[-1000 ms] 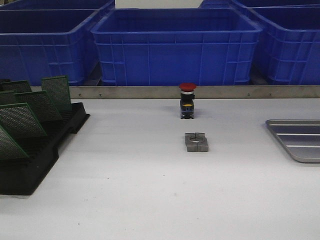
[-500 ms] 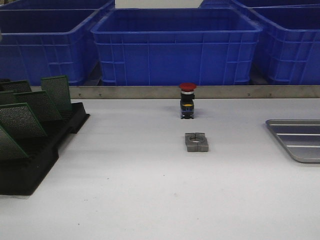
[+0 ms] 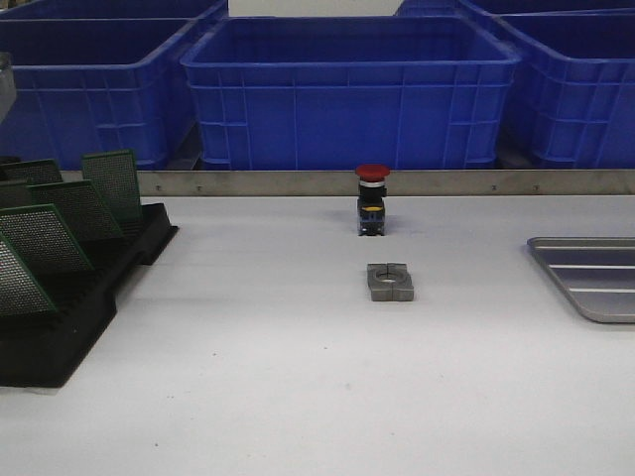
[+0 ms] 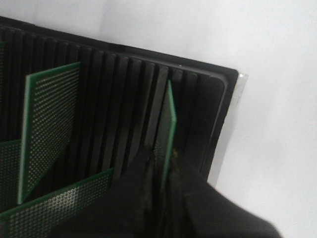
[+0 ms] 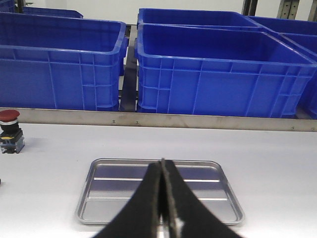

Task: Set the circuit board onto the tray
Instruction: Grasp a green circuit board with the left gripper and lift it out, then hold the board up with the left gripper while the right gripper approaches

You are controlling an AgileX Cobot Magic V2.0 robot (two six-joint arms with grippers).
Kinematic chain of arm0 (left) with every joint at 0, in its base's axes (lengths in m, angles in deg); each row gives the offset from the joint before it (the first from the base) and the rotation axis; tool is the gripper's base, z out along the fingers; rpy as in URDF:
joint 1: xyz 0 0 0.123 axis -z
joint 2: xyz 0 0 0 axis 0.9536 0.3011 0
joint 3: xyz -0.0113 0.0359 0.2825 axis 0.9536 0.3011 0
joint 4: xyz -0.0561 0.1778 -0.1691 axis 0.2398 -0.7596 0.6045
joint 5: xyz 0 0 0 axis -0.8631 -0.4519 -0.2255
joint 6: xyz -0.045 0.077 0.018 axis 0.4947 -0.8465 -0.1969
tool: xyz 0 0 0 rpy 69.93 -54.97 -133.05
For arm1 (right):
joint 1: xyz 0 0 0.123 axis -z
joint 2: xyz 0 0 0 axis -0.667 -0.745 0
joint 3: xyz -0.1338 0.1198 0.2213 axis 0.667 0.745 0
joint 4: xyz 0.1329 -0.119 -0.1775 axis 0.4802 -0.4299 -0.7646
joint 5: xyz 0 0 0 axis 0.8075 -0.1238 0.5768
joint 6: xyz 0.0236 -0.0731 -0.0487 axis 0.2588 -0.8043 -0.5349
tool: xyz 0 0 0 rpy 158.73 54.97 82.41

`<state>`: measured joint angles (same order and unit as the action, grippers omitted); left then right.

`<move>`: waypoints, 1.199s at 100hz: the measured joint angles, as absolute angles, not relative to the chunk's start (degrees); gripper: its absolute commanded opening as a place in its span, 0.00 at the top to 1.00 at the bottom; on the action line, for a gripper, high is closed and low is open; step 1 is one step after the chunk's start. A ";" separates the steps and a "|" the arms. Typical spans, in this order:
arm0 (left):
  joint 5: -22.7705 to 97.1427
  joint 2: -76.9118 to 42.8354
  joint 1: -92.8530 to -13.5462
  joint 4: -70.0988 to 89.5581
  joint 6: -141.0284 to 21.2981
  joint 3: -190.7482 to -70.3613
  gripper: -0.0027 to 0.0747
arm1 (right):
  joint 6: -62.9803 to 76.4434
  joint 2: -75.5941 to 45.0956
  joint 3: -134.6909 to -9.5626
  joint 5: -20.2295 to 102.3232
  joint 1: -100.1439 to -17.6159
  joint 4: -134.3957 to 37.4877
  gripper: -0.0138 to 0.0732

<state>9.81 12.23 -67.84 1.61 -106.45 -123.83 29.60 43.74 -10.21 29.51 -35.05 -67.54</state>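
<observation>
The tray [image 5: 94, 198] is brushed, softly reflective metal. The rack [image 4: 124, 99] is matt black plastic (ribbed); the bins [image 3: 347, 99] are glossy blue plastic.

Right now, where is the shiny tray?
In the front view the tray lies flat at the table's right edge, right of the small grey metal block; nothing lies on it.
</observation>
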 measured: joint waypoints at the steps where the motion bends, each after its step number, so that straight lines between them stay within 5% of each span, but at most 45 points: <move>1: 9.80 12.11 -67.84 1.35 -106.45 -123.83 0.99 | 29.60 43.74 -10.21 29.51 -35.05 -67.54 0.97; 32: 5.07 4.35 -67.84 1.23 -105.38 -125.44 0.99 | 29.60 43.74 -10.21 29.51 -35.05 -67.54 0.97; 55: 2.98 0.52 -66.75 18.31 -105.77 -125.44 0.99 | 29.60 43.74 -10.21 29.51 -35.05 -67.54 0.97; 120: 3.78 6.57 -46.25 42.36 -110.76 -125.44 0.99 | 29.60 43.74 -10.21 29.51 -35.05 -67.54 0.97</move>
<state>3.78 6.57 -46.25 42.36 -110.76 -125.44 29.60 43.74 -10.21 29.51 -35.05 -67.54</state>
